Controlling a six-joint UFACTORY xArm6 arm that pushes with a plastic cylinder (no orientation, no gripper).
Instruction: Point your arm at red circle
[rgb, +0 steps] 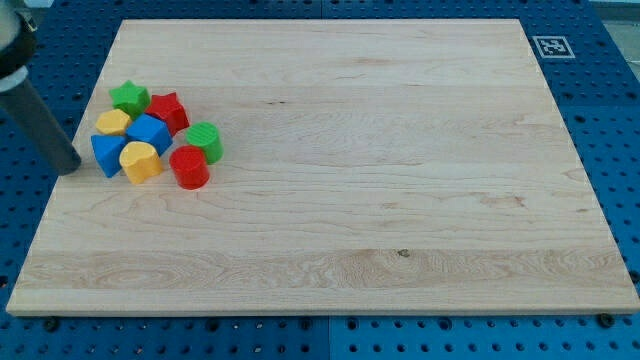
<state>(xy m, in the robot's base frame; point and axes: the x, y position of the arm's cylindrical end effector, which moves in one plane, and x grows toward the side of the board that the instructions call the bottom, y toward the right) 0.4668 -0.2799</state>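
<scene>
The red circle (189, 167) is a short red cylinder at the lower right of a tight cluster of blocks near the view's left. My tip (71, 166) rests on the board at the left edge, just left of the blue triangle (106, 154) and well left of the red circle. Between them sits the yellow heart-like block (141, 161). The rod slants up to the view's top left.
The cluster also holds a green star (130, 97), a red star (168, 111), a yellow hexagon (113, 123), a blue cube (150, 131) and a green cylinder (204, 142). The wooden board (380, 200) lies on a blue pegboard. A marker tag (551, 46) is at the top right.
</scene>
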